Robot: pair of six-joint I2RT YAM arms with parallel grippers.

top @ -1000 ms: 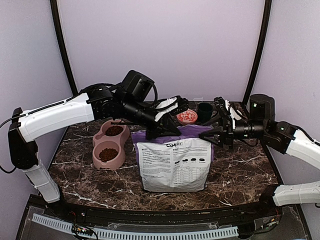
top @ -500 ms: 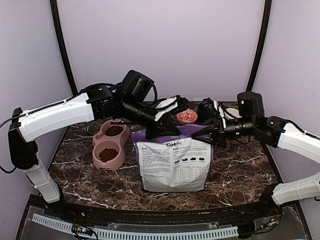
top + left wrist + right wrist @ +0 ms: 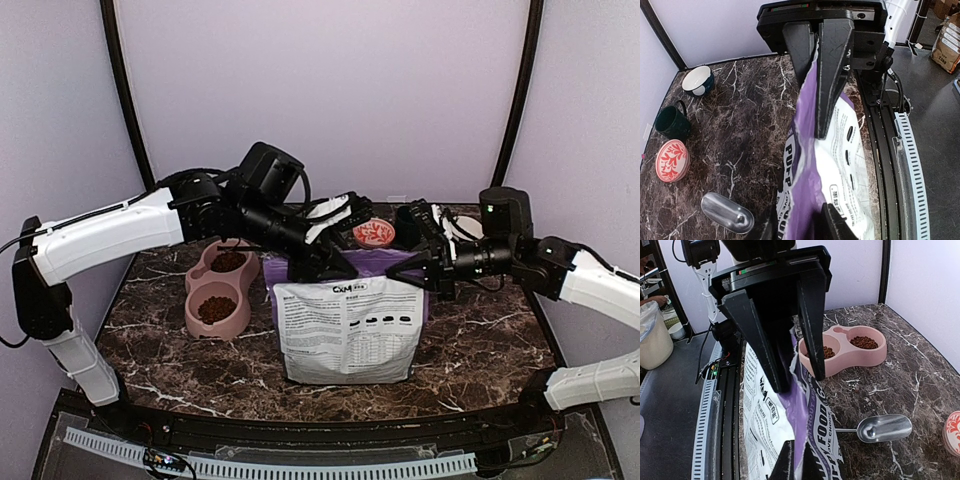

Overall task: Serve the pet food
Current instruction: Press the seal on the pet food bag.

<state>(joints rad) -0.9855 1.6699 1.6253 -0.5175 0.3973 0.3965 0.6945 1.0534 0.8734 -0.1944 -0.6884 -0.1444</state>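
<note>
The pet food (image 3: 217,309) is brown kibble lying in both cups of the pink double bowl (image 3: 192,296), left of the upright purple-and-white bag (image 3: 347,335). The wrist view also shows kibble (image 3: 864,342) in the bowl (image 3: 860,358). My left gripper (image 3: 325,265) is near the middle of the bag's top edge. Its fingers (image 3: 832,222) stand apart on either side of the purple top edge of the bag (image 3: 850,165), so it is open. My right gripper (image 3: 799,462) is shut on the top edge of the bag (image 3: 765,425) at its right corner (image 3: 430,277).
A metal scoop (image 3: 726,212) lies on the marble behind the bag, also visible in the right wrist view (image 3: 885,427). A red-patterned dish (image 3: 374,234), a dark green mug (image 3: 409,222) and a white-lined bowl (image 3: 697,80) stand at the back.
My right gripper moved left to the bag's top right corner and closed on it. My left gripper's jaws came apart near the middle of the top edge.
</note>
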